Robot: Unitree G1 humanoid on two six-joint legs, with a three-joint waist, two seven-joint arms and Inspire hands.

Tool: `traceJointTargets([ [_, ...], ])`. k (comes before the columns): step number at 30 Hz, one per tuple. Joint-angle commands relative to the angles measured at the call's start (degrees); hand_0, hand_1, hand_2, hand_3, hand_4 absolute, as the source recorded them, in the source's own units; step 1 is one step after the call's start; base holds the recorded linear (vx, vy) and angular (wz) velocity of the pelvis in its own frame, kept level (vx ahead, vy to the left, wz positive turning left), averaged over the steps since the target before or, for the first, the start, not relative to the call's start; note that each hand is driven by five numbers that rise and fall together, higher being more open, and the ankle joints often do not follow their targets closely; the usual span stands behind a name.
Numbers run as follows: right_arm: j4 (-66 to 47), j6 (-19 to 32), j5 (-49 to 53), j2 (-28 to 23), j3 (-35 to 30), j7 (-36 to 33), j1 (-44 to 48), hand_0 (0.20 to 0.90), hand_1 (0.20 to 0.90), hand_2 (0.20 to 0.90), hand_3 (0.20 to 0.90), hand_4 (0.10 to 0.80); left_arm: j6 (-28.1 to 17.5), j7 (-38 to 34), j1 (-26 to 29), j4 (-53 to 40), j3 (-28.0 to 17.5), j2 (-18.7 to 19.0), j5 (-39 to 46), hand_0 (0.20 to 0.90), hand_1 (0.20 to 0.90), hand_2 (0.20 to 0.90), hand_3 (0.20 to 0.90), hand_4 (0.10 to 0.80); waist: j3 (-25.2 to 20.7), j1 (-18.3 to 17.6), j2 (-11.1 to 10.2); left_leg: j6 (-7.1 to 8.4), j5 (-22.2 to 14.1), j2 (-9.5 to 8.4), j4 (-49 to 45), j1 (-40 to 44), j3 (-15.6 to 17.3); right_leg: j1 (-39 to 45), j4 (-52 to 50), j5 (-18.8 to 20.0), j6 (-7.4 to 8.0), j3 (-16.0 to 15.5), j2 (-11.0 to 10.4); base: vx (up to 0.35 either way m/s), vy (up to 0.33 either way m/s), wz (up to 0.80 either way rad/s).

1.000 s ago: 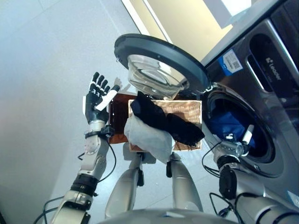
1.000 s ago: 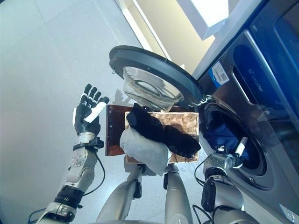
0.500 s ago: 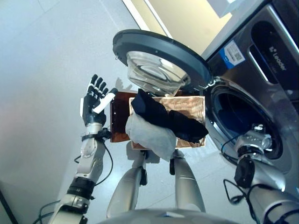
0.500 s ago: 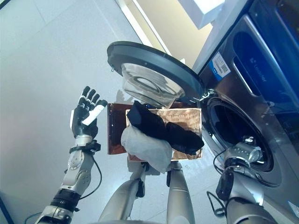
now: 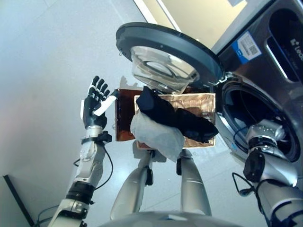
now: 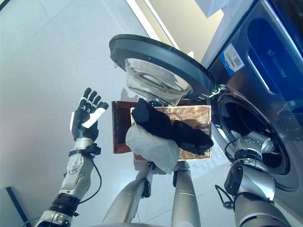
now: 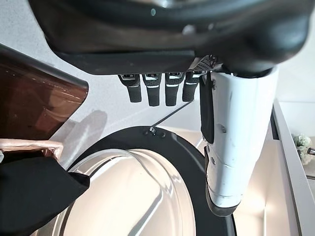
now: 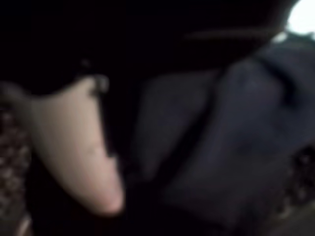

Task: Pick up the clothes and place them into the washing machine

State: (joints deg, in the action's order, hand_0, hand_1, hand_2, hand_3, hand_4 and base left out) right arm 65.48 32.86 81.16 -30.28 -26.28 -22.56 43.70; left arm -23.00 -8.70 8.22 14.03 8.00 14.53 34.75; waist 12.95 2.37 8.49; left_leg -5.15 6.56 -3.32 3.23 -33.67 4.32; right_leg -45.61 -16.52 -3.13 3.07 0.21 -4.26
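A black garment (image 5: 165,111) and a light grey garment (image 5: 156,135) lie in the wicker basket (image 5: 201,101). The grey one hangs over the basket's near edge. The washing machine's drum (image 5: 255,113) stands open to the right of the basket. My right arm (image 5: 262,140) reaches into it. In the right wrist view my right hand (image 8: 78,142) is in the dark drum against a dark blue cloth (image 8: 236,128). My left hand (image 5: 96,101) is raised to the left of the basket, open and empty, and also shows in the left wrist view (image 7: 157,88).
The machine's round door (image 5: 165,52) hangs open above the basket's far side. The basket rests on a dark brown box (image 5: 124,116). Pale floor (image 5: 42,71) spreads to the left.
My right arm has moved deeper into the drum, and the blue cloth no longer shows at the opening. The camera has shifted a little. My left hand has stayed raised.
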Motion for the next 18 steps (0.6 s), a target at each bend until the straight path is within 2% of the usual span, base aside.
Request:
traceJointTargets([
  [1,-6.1,7.5,-7.4,-7.7,5.8,0.7,2.3,0.900,0.900,0.900,0.900,0.800,-7.4,0.3,0.6,-7.4,-1.6,2.1,0.5,0.900,0.900,0.900,0.900,0.800,-4.4,-0.6,-1.0,4.55,-3.5,-1.30,1.2,1.0,-0.1,4.5,10.8,6.8,-0.68,-2.6,0.0,0.012,0.000,0.05],
  [8,-2.7,4.8,-11.8,-5.8,7.2,-1.0,-0.5,0.900,0.900,0.900,0.900,0.800,-7.6,-0.2,0.0,-6.7,-3.1,1.5,0.4,0.900,0.900,0.900,0.900,0.800,-4.7,-0.7,-1.5,4.57,-4.1,-1.12,1.1,1.6,-0.2,5.2,10.6,6.1,-0.62,-3.0,0.1,0.001,-0.001,0.00],
  [18,1.9,-0.6,-15.2,-2.7,11.2,2.0,-3.6,0.900,0.900,0.900,0.900,0.800,-7.9,0.2,-0.2,-5.9,-3.8,0.7,0.5,0.900,0.900,0.900,0.900,0.800,-4.5,-0.9,-2.2,4.49,-4.0,-0.98,1.0,2.5,0.4,6.0,11.1,6.9,-0.64,-3.1,0.1,-0.006,0.003,-0.01],
])
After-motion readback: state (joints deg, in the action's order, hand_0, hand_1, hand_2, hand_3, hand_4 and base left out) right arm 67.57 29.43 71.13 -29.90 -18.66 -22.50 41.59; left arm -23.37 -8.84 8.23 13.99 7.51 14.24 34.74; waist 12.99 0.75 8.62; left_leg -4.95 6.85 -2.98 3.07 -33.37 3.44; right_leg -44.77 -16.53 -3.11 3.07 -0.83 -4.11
